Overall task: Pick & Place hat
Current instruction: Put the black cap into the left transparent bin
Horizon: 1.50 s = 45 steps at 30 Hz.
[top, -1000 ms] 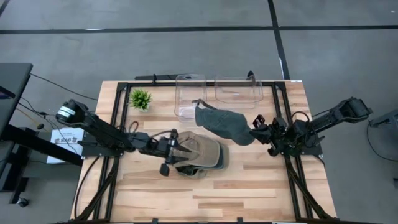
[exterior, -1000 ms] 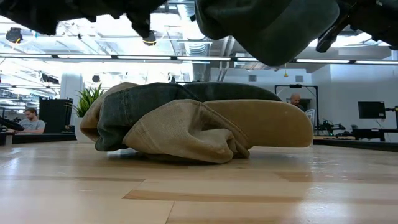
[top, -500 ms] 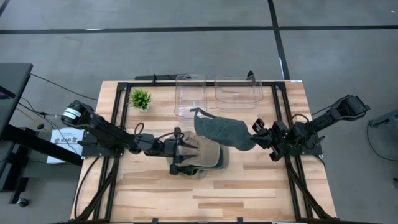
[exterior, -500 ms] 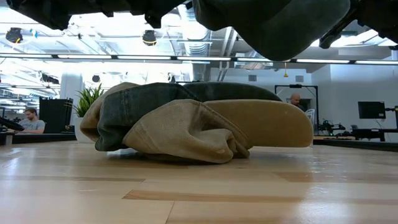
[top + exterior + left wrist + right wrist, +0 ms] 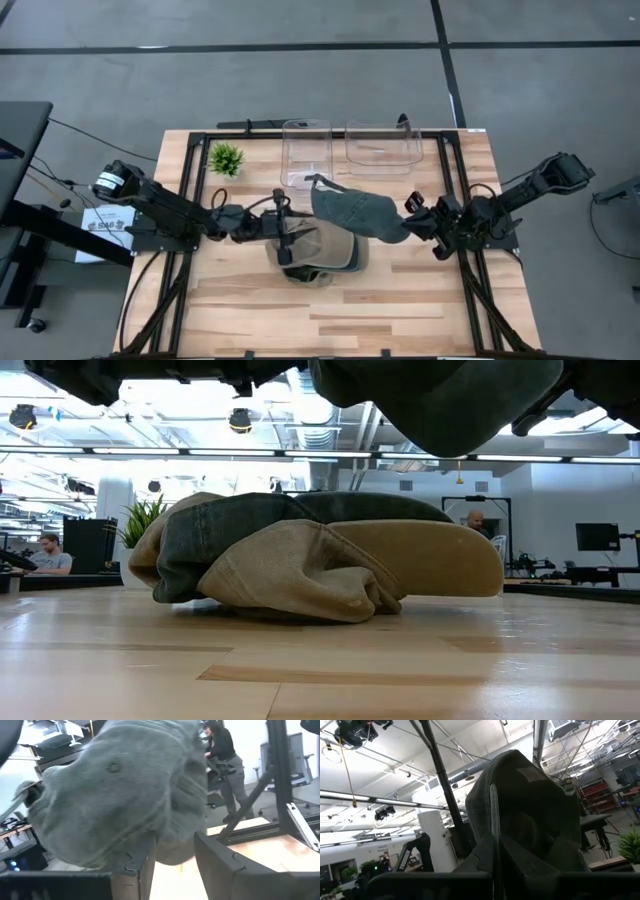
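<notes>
A grey hat (image 5: 350,208) hangs in the air over the table's middle, with my right gripper (image 5: 408,225) shut on its right end. In the left wrist view its crown (image 5: 115,790) fills the left and middle of the picture, and its top button faces that camera. My left gripper (image 5: 293,238) is open just left of the hat, fingers (image 5: 150,862) level beneath the crown. Whether they touch it I cannot tell. Under both, a tan cap (image 5: 330,570) and a dark denim one (image 5: 200,540) lie heaped on the table. My right gripper pinches the grey hat's edge (image 5: 492,827) at its right end between its two shut fingers. They come nearly level from the table's right, slanting a little upward. The hat is lifted clear and reaches out leftward from the fingers, above the heaped caps.
Two clear plastic bins (image 5: 305,150) (image 5: 383,145) stand at the far edge, and a small green plant (image 5: 227,158) at the far left. Black frame rails (image 5: 195,180) run along the table's sides. People show in the room beyond the table (image 5: 222,765).
My left gripper has gone a little up and toward the grey hat, and has rolled about its own axis. Its fingers stay open. The caps on the table have not moved.
</notes>
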Available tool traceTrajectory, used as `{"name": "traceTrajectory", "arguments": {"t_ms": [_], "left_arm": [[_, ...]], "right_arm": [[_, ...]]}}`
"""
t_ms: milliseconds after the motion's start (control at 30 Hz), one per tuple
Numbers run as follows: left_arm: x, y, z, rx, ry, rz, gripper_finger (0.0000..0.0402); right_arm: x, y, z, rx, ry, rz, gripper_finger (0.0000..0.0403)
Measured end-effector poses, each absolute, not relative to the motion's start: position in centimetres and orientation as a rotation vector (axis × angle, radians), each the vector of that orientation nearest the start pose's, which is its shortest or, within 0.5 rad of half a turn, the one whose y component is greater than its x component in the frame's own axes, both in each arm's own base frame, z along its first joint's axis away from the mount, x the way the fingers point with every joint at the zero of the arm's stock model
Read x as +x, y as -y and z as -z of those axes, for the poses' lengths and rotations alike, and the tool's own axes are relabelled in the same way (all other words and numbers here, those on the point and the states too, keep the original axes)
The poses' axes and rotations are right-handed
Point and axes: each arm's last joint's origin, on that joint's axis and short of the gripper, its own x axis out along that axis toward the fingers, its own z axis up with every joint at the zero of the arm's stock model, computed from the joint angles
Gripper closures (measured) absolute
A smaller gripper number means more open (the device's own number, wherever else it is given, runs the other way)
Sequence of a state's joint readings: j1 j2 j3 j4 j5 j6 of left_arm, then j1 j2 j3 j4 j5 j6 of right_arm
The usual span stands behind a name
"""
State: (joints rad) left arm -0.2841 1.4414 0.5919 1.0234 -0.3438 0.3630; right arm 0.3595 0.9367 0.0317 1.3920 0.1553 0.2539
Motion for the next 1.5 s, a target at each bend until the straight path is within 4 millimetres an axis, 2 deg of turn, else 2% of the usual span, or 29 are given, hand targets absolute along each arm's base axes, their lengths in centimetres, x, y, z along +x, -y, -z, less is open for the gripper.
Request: {"name": "traceTrajectory", "arguments": {"t_ms": [300,767,1133,1300,1500], "left_arm": [[28.5,5.4,-25.1,0.303,0.2,-0.16,0.0268],[29.2,5.7,-27.3,0.411,0.274,-0.131,0.0268],[29.4,5.2,-27.9,0.505,0.293,-0.178,0.0268],[28.9,4.4,-28.8,0.511,0.298,-0.271,0.0268],[27.4,3.5,-31.1,0.47,0.37,-0.344,0.0268]], "right_arm": [[15.4,-5.4,-21.4,0.341,0.347,-0.293,0.0399],[15.8,-5.8,-21.5,0.323,0.296,-0.352,0.0399],[15.8,-5.9,-21.5,0.321,0.293,-0.375,0.0399],[15.8,-5.9,-21.6,0.318,0.294,-0.393,0.0399],[15.8,-6.0,-21.4,0.319,0.278,-0.411,0.0399]]}}
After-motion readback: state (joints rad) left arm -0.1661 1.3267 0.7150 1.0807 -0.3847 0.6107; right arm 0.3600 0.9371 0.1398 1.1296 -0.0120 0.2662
